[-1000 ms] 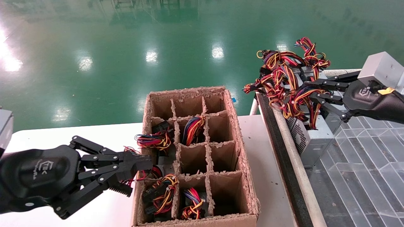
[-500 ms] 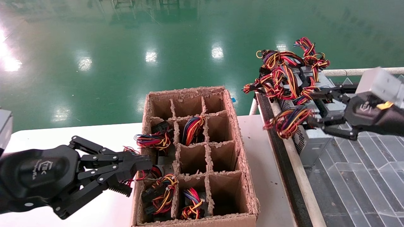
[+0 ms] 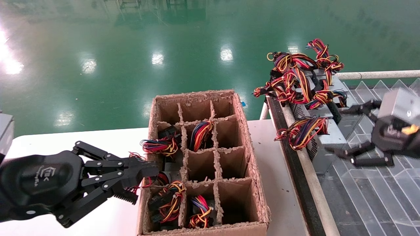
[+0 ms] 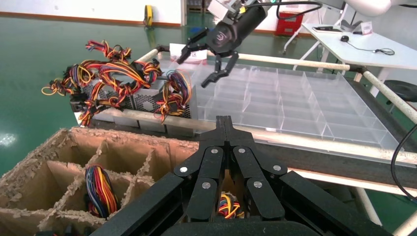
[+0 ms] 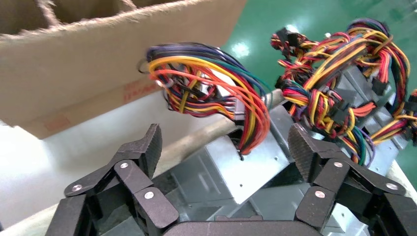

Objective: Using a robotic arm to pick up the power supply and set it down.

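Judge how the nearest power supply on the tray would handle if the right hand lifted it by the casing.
The power supply is a metal box, so probably rigid and heavy for its size. Its wire bundle hangs loose over the rail, so would likely flop and snag. The open right hand faces smooth sheet metal, possibly slippery.

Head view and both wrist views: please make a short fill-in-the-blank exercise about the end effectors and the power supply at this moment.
1. The right end effector has its fingers ____ and holds nothing.
2. The power supply rests on the ____ tray beside the table.
3. The left end effector, fingers closed, sits at the side of the ____ box.
4. The power supply's wire bundle hangs toward the ____ rail.

Missing words: open; clear plastic; cardboard; white
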Tool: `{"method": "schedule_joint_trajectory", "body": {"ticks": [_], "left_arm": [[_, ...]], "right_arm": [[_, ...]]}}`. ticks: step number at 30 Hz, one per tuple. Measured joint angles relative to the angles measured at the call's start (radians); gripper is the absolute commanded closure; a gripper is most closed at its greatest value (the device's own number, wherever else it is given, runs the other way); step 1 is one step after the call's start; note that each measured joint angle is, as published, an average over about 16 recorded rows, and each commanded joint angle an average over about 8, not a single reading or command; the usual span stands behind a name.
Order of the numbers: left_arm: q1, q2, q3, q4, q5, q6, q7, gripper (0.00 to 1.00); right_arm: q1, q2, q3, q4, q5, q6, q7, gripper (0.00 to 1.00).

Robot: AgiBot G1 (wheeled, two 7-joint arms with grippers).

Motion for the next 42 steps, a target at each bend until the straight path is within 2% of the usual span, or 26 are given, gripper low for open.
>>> {"method": "schedule_joint_trajectory", "body": {"ticks": [12,20,21,28,29,42], "left_arm": [[0.000,0.000,0.000,0.000,0.000,0.000,0.000,1.00],[0.000,0.000,0.000,0.000,0.000,0.000,0.000,1.00],[0.000,0.000,0.000,0.000,0.000,0.000,0.000,0.94],[0.000,0.000,0.000,0.000,0.000,0.000,0.000,0.07],[0.000,0.000,0.000,0.000,0.000,0.000,0.000,0.00],[0.000,0.000,0.000,0.000,0.000,0.000,0.000,0.00]], "right_arm": [[-0.026,0.018,0.068,0.020,0.174,-0.024,-0.027,0.00],[-0.058,0.005,0.083,0.024,0.249,-0.036,-0.047,0.00],[-0.062,0.003,0.082,0.025,0.254,-0.038,-0.047,0.00],[-0.095,-0.018,0.080,0.029,0.305,-0.054,-0.048,0.00],[-0.100,-0.021,0.079,0.030,0.313,-0.056,-0.048,0.00],[-0.165,-0.062,0.078,0.036,0.417,-0.084,-0.053,0.00]]}}
